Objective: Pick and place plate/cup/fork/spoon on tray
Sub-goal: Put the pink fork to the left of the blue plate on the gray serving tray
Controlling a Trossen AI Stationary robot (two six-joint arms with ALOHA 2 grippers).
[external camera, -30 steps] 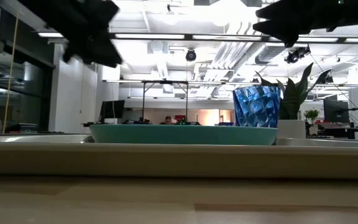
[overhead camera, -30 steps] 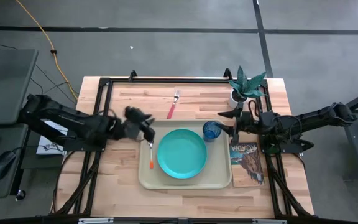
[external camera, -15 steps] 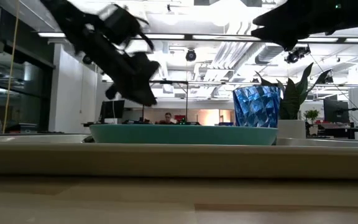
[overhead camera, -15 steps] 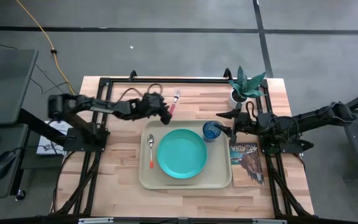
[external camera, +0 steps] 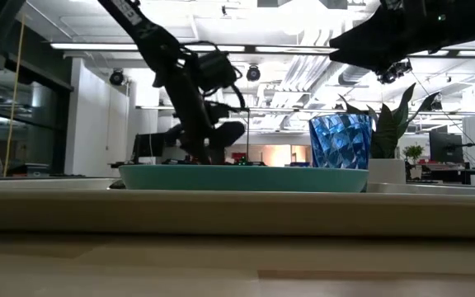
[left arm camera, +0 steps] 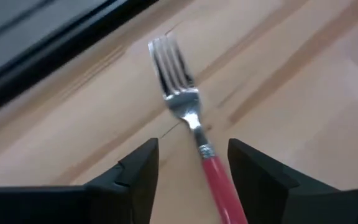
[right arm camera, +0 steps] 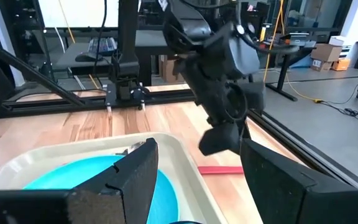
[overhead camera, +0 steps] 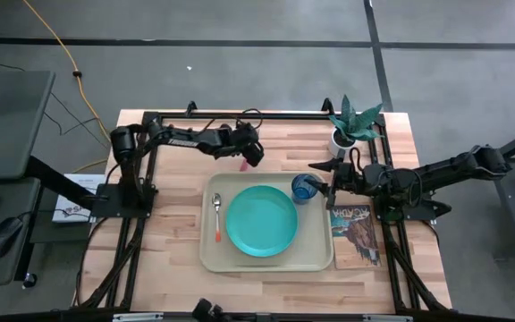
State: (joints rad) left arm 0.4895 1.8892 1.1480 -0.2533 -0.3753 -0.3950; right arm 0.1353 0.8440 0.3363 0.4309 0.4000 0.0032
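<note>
L gripper over fork, R waiting by cup

Nearest: tray (overhead camera: 211,259) w/ plate (overhead camera: 262,220) in middle, spoon (overhead camera: 217,215) on its left side, cup (overhead camera: 303,188) in far right corner. R gripper (overhead camera: 325,172) hangs just over cup, fingers wide apart, empty. Farther back, L gripper (left arm camera: 192,163) low over fork (left arm camera: 188,118) on bare table beyond tray, fingers apart, straddling red handle.

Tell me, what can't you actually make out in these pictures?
- Fork: in the high view the left gripper covers most of it; in the left wrist view its handle end runs off the picture's edge.
- Spoon: hidden in the low view behind the tray rim.
- Cup: its base is hidden in the low view by the plate.
- Right gripper: in the low view, only a dark silhouette.
</note>
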